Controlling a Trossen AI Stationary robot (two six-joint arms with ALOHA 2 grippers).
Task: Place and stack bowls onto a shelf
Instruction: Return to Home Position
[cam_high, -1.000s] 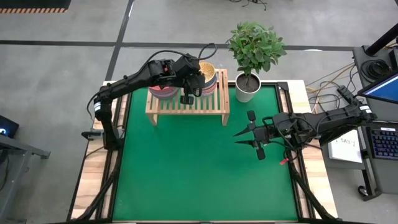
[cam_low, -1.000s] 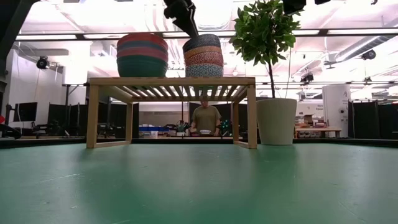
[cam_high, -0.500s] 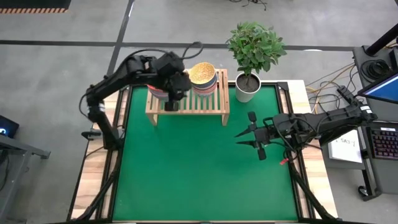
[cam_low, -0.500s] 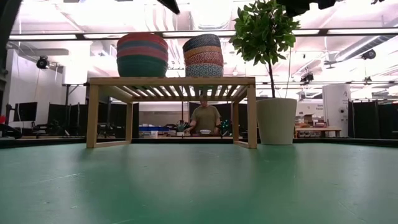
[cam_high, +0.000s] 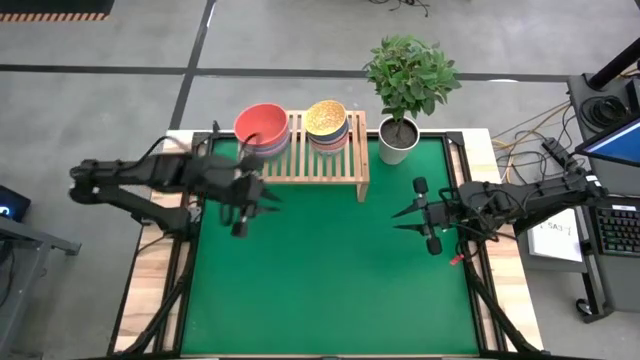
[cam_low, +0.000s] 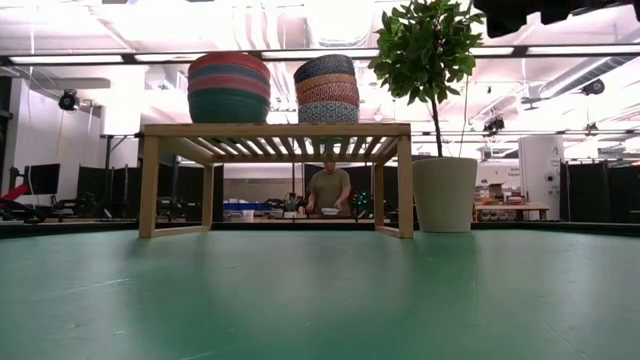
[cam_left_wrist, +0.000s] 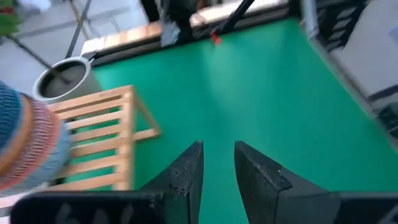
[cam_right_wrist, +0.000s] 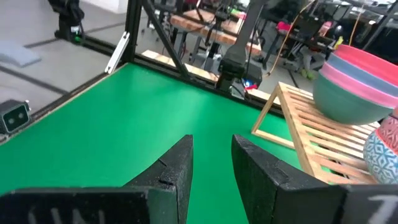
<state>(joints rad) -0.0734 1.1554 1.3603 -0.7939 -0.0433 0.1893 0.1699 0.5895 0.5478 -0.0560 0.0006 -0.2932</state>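
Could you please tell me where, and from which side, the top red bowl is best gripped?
Take the plain round red bowl by its rim, from above. It sits upright, mouth open, topmost on the nested stack on the slatted light-wood shelf, so its wall is mostly sunk in that stack. The mostly shut left tool, just before the shelf, is nearest.

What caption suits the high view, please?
Red-topped bowl stack and yellow-topped bowl stack on the shelf; left gripper and right gripper hover over the mat.

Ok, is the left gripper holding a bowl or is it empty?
Empty. In the left wrist view, the left gripper has its fingers apart with only green mat showing between them.
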